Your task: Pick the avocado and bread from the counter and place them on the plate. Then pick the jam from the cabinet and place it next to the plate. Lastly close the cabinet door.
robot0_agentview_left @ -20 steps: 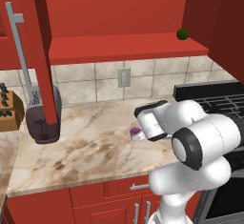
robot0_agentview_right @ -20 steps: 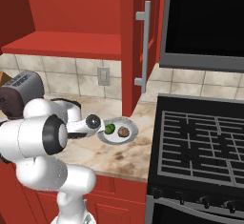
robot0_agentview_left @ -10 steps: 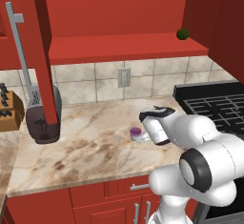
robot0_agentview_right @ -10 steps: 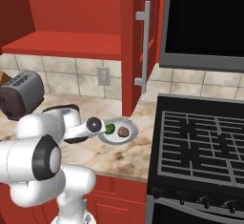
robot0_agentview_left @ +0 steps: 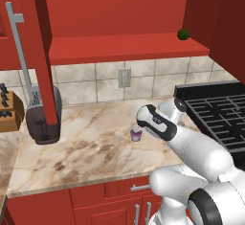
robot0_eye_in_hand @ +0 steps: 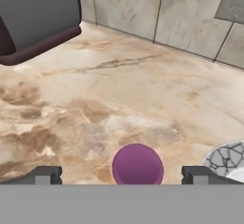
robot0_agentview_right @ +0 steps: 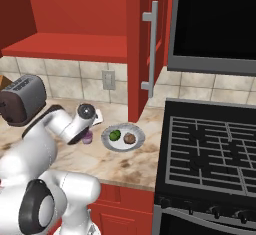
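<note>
Purple jam (robot0_eye_in_hand: pixel 137 164) jar between wide-open tool (robot0_eye_in_hand: pixel 123 174) tips, unheld, on veined marble counter (robot0_eye_in_hand: pixel 95 99), fluted plate (robot0_eye_in_hand: pixel 228 160) beside.

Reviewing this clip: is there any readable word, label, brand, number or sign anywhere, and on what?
None can be read.
The jam jar shows no label.
The toaster shows no brand.
The stove knobs are too small to show any markings.
The wall outlet is plain.

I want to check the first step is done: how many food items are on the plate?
2: the avocado on the left half of the plate in the right base view, and the bread beside it on the right half. Nothing looks hidden.
</note>
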Controlling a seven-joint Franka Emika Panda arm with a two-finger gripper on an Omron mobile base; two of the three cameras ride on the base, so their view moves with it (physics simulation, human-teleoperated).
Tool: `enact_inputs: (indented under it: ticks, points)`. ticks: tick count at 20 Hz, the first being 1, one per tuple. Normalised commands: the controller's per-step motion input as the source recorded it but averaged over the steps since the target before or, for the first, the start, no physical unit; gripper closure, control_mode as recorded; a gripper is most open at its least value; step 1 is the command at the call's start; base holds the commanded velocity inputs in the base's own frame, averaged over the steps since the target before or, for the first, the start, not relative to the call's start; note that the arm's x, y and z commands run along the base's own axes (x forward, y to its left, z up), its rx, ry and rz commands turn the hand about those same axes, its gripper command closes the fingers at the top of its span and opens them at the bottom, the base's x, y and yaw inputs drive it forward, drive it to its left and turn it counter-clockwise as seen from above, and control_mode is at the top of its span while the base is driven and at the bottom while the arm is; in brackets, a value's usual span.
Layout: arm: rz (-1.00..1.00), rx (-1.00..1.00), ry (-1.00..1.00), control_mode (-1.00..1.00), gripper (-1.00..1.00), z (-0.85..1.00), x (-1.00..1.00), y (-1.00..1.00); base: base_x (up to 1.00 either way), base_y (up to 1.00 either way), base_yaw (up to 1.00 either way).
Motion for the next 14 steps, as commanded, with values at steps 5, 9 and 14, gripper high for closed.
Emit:
enact_inputs:
  ticks: [5, 9, 14]
  points:
    - [0.00, -0.05, 0.11, -1.00, -1.00, 0.53, -0.21, 0.08, 0.00, 0.00, 0.00]
    - [0.00, 0.00, 0.08, -1.00, -1.00, 0.42, -0.34, 0.00, 0.00, 0.00, 0.00]
    - [0.00, 0.00, 0.02, -1.00, -1.00, 0.34, -0.54, 0.00, 0.00, 0.00, 0.00]
